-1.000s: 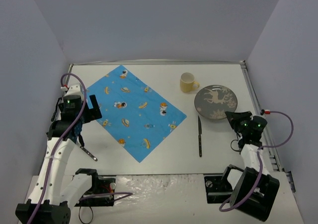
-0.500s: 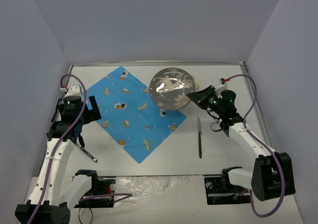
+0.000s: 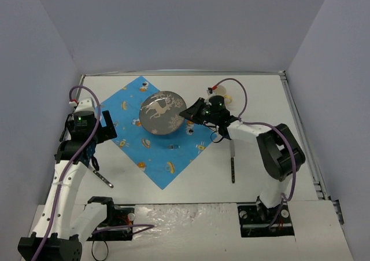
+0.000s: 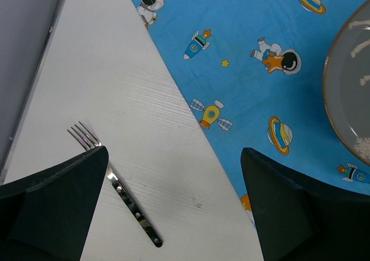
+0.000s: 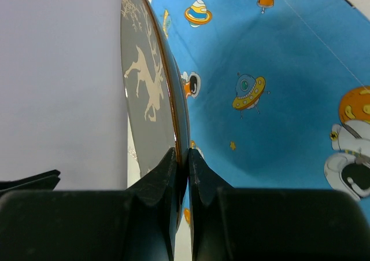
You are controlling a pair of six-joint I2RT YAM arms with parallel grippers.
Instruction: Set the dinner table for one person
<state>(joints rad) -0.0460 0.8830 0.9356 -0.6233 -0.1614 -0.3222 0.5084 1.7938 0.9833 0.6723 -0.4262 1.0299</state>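
A grey plate (image 3: 162, 111) with a pale reindeer print hangs tilted above the blue cartoon-printed cloth (image 3: 165, 157). My right gripper (image 3: 191, 111) is shut on its right rim. In the right wrist view the gripper (image 5: 182, 154) pinches the plate (image 5: 147, 81) edge-on over the cloth (image 5: 277, 99). My left gripper (image 3: 99, 139) is open above the left side of the dinner table (image 3: 260, 157). Beneath the left gripper (image 4: 173, 157), a fork (image 4: 124, 197) lies on the bare table (image 4: 115, 87) beside the cloth (image 4: 248, 41). The plate (image 4: 350, 93) shows at the right edge.
A knife (image 3: 232, 162) lies on the table right of the cloth, pointing away from me. A yellow mug (image 3: 220, 89) stands behind the right arm, partly hidden. The fork (image 3: 103, 178) lies near the left arm. Grey walls close in three sides.
The right arm has lifted the plate from the table's right side and carried it left, past the mug, to above the cloth. The left arm has not moved.
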